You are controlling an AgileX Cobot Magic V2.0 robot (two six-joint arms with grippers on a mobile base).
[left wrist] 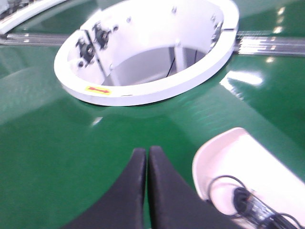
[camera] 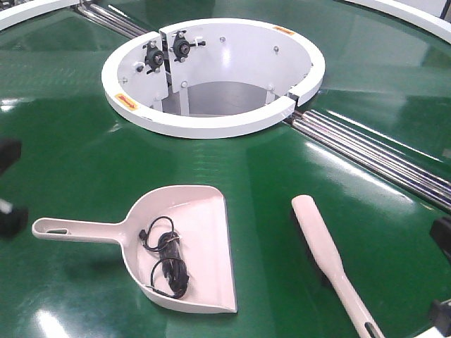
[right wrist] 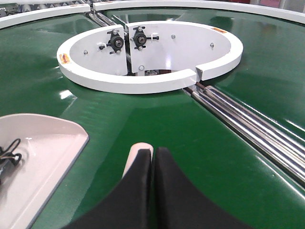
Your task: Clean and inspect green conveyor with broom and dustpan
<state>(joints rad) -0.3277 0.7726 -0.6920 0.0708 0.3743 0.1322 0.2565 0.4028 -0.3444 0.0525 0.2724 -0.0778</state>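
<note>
Glossy green conveyor [camera: 84, 155] fills view, white hub far. Broom [camera: 325, 255] lies near right, long axis running near-far, tip left of and well below my right gripper [right wrist: 152, 155], fingers pressed together, empty. Dustpan [camera: 201, 243] near centre, cable inside; my left gripper [left wrist: 147, 155] likewise closed, well above and left of it. I judge right arm nearer broom.

Front view: broom [camera: 330, 259] handle end cut off by bottom edge; bristles mostly hidden under its back. Right wrist view: right tool [right wrist: 152, 157] covers all but the broom tip. Left wrist view: dustpan [left wrist: 248, 162] cropped at right and bottom, picture blurred.
</note>
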